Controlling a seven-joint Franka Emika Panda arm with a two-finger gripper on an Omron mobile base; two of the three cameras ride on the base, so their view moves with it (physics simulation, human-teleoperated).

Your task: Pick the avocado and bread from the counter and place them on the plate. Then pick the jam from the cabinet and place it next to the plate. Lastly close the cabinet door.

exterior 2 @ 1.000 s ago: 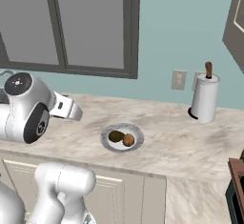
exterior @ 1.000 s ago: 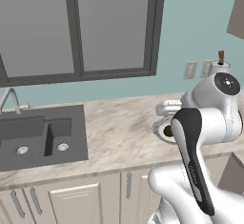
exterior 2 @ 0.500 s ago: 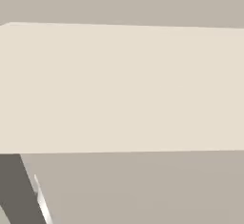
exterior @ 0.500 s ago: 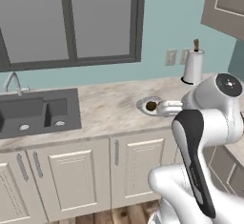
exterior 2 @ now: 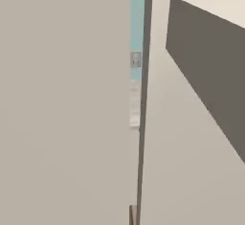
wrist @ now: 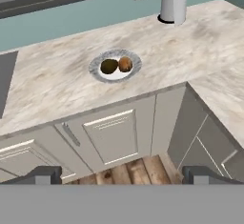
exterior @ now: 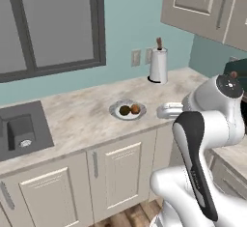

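Beige marbled worktop (wrist: 200,51) carried the plate (wrist: 136,62), and on its white centre you saw the avocado (wrist: 109,66) and the bread (wrist: 125,64) lying side by side, touching or nearly so. Your fingers (wrist: 44,174) stood wide apart with nothing between them, held out over the wooden floor in front of the cream base cabinets (wrist: 109,135), well apart from the plate. A white paper towel roll (exterior: 158,64) stood upright near the wall, beyond the plate. Upper wall cabinets (exterior: 207,6) hung above the corner.
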